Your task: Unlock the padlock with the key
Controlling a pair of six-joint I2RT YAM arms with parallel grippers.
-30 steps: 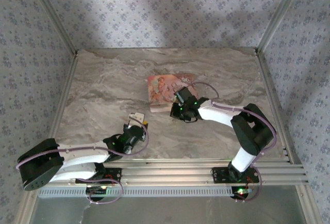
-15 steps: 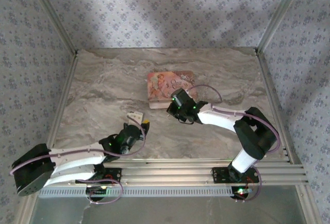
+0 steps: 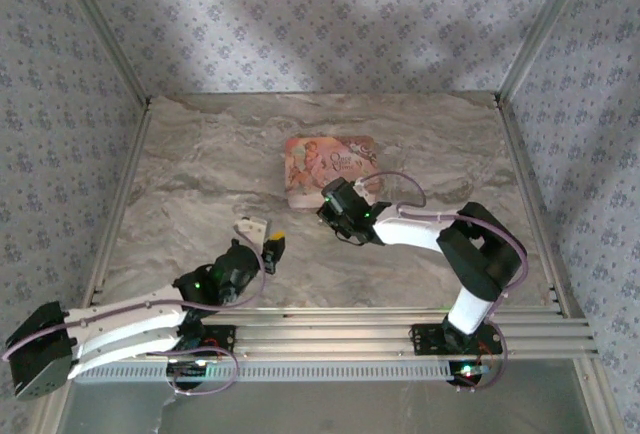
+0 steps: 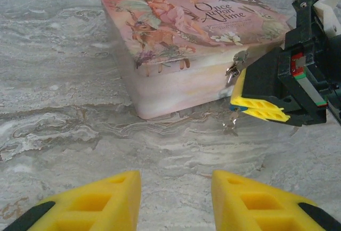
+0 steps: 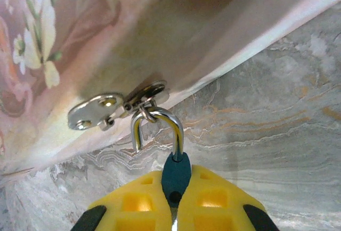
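Right tool point(image 5: 175, 201): pressed together on the key in the padlock's underside at the bottom centre of the right wrist view; the lower part of both yellow fingers is cut off by the frame edge.
Padlock point(image 5: 176, 171): dark teal, upright at the tips of the yellow fingers, with its silver shackle looped through the hasp; its body shows in front of the fingers.
Hasp point(image 5: 114, 105): bright metal on the side wall of the pink box, left of centre, slightly blurred.
Pink box point(image 4: 181, 34): flat, with an illustrated lid, in the upper middle of the left wrist view; its right end is hidden behind the right tool.
Left tool point(image 4: 176, 199): spread, with bare tabletop between the fingers, along the bottom edge; only the fingertips are in frame.
Key point(image 4: 230, 126): held between the right tool's yellow fingers, at the padlock's underside.
Tabletop point(image 3: 200, 174): grey marbled; from above, lock and key are too small to make out.
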